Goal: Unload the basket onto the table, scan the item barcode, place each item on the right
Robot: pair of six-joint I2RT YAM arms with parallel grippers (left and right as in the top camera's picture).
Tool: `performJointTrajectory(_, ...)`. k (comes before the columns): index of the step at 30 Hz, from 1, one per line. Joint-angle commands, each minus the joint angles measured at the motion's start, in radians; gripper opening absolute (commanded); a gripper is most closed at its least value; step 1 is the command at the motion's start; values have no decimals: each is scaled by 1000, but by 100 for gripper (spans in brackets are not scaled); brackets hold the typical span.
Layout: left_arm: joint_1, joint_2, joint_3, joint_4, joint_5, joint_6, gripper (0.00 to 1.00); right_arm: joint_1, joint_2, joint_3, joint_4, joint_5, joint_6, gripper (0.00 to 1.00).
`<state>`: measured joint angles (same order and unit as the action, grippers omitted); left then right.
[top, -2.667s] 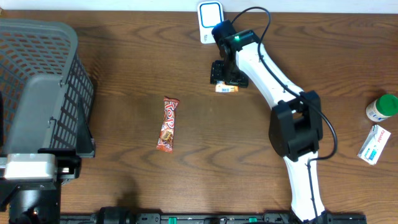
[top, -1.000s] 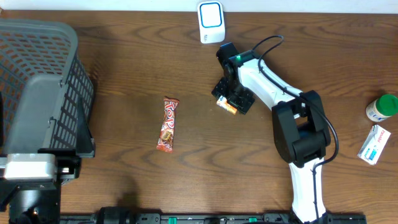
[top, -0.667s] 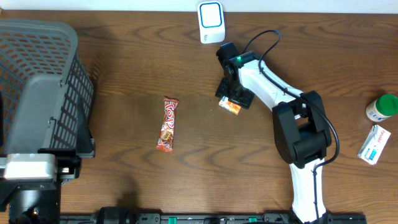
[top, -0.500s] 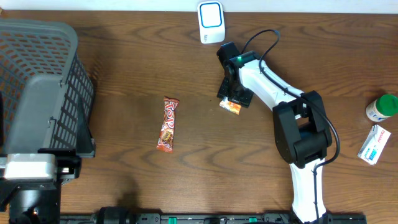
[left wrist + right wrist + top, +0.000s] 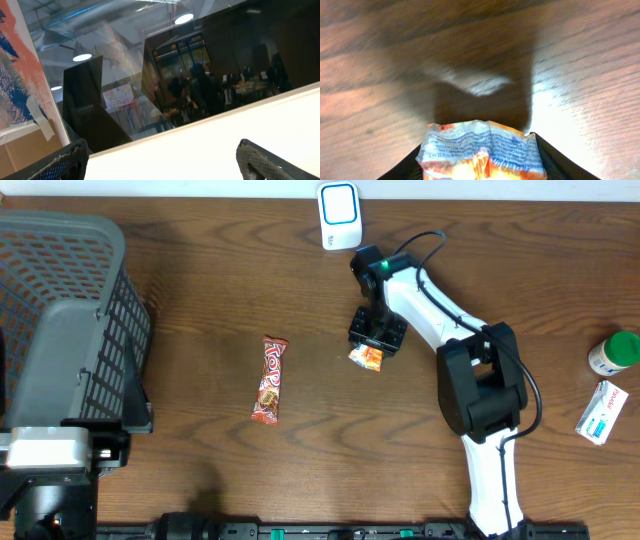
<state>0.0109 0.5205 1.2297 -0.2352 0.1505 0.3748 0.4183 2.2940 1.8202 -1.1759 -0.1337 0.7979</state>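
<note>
**A:** How will the packet [image 5: 480,150] handle?

**B:** Light, soft and crinkly, I'd judge: a foil sachet that buckles under a hard squeeze. The right jaws are partly closed on its two sides, with a printed end sticking out between them. It seems to hang just off the counter [image 5: 580,55], above a shadow. Holding it by the edges leaves the print uncovered, though I can't pick out a barcode.

**A:** And the left jaws?

**B:** Wide apart, holding nothing, tilted up toward ceiling lamps and dark glass panes.

**A:** The surface?

**B:** Flat brown wood grain. A candy bar [image 5: 270,379] lies well apart, and a basket [image 5: 60,270] sits at the far left. The white scanner [image 5: 339,202] stands at the far edge, well away from the packet.
</note>
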Motion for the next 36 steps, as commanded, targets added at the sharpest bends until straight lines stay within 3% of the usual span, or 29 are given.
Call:
performJointTrajectory(1,-4,-7,-3,4,-5,13,94,0,6,149,-72,-59,-64,51)
performJointTrajectory(9,-4,-7,-3,-27,-5,13,94,0,6,465,-260,-185,-173,53)
performJointTrajectory(15,-4,-7,-3,-186,-5,13,94,2,6,523,-275,-312,-232,53)
performJointTrajectory(32,-4,-7,-3,-1267,-5,13,94,-6,6,521,37,37,-280,56)
performJointTrajectory(36,-4,-7,-3,-1297,-3,24,94,-6,8,521,106,162,-280,56)
